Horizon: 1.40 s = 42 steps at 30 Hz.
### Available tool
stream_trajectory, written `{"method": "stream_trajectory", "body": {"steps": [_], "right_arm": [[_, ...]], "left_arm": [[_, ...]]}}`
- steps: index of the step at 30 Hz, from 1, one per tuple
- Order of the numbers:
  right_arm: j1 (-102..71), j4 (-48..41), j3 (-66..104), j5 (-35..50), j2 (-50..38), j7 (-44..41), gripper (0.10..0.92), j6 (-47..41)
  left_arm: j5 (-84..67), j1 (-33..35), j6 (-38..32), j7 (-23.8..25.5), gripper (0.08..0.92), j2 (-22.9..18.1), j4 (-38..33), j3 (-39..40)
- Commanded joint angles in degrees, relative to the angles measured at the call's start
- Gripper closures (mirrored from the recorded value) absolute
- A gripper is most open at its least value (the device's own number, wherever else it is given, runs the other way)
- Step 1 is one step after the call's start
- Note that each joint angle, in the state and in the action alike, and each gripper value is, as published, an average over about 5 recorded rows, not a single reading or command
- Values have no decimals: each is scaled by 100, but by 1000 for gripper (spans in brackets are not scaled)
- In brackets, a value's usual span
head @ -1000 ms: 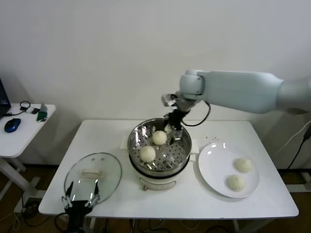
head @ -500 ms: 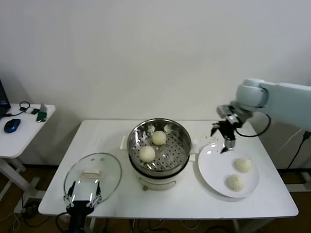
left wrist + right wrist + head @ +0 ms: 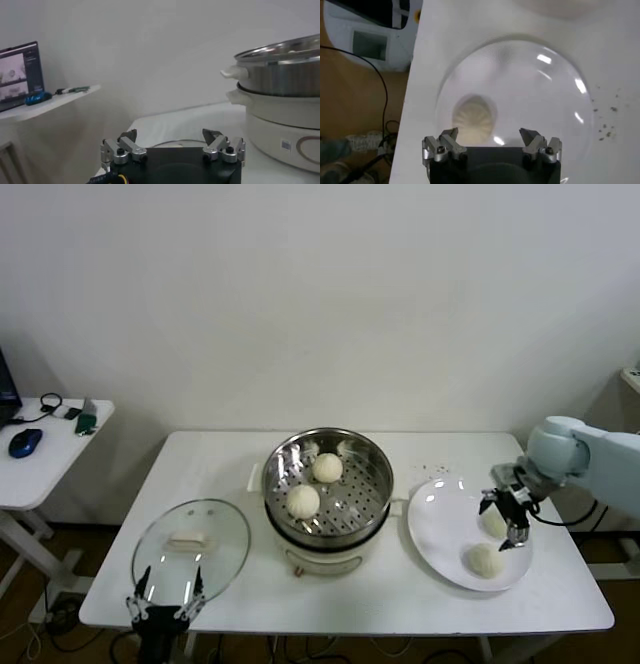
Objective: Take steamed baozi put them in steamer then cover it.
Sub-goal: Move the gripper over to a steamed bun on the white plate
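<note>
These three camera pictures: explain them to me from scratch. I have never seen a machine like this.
This is a two-armed robot standing at a white table. One picture looks down from its head; the other two come from cameras on its wrists, so each shows that arm's own metal fingers at the edge of the picture.

On the table a shiny steamer holds two steamed baozi, small pale buns. Its cover, a glass lid, lies flat on the robot's left. On the robot's right a white plate carries two more buns.

The right gripper hangs open just over the plate, above the farther bun, holding nothing. The left gripper waits open and empty at the table's near edge by the lid.

A side table holds a computer mouse.
</note>
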Motion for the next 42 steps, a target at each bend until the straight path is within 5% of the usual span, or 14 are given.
{"method": "stream_trajectory", "body": {"steps": [1,29,42], "right_arm": [[-1211,-271,727,-423,-98,92,203,26],[-1538,-781,1042,-579,473,32,204,93],[-969,-715,761,-447,431,-120,287,239]], "left_arm": [[-76,7,21,-35,177,-23,14,-13],[-84,50,-61,-51,177,-10,128,-94],[-84,6,-36,-51,177,-8,104,-76]]}}
